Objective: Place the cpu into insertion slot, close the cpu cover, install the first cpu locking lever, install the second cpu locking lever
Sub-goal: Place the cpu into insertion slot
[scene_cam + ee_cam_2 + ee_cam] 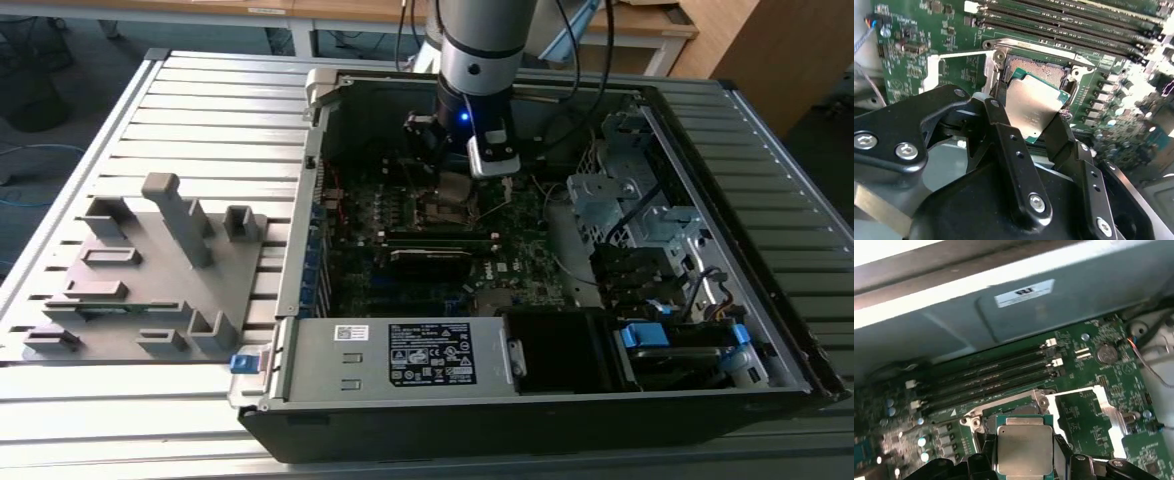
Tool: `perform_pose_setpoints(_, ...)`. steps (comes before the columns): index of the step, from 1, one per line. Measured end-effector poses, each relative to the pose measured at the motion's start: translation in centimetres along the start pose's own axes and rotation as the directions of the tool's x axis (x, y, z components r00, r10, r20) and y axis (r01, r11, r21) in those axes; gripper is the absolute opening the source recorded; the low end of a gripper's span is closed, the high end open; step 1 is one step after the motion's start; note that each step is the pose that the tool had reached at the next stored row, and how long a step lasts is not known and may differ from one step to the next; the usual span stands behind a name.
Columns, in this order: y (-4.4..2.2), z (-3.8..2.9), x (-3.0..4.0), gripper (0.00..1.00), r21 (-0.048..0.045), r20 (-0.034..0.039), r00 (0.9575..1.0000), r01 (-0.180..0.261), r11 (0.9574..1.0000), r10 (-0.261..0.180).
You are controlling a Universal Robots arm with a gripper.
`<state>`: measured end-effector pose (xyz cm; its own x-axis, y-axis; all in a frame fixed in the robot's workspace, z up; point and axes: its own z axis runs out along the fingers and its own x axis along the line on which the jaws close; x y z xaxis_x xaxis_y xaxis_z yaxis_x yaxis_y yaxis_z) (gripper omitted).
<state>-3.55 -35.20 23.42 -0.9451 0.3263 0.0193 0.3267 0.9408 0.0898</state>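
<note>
The tool (1030, 120) was clamped on the small, flat, square silver-grey metal cpu (1035, 106), its fingers pinching two opposite edges. The thin-rimmed, square black insertion slot (1043, 75) lay uncovered just past the tool's fingertips, directly beneath the chip, which looked not yet seated.

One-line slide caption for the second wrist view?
The end effector grips the cpu, tilted, over the open insertion slot.

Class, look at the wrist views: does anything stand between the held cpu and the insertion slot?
Nothing visible does. The gripper holds the cpu tilted over the insertion slot. In the second wrist view, the slot's recessed centre lies uncovered beyond the chip's edge.
</note>
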Motion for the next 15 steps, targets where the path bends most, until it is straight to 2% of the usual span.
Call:
perform_pose_setpoints(4,-0.01,0.11,0.00,0.54,-0.0016,0.0064,0.9974,-0.071,0.9974,0.071)
perform_pose_setpoints(8,-0.02,0.22,0.00,0.54,-0.0038,0.0127,0.9895,-0.144,0.9896,0.144)
perform_pose_setpoints(11,-0.02,0.30,-0.01,0.54,-0.0057,0.0173,0.9803,-0.197,0.9804,0.197)
perform_pose_setpoints(15,-0.03,0.41,-0.01,0.54,-0.0086,0.0234,0.9633,-0.267,0.9636,0.267)
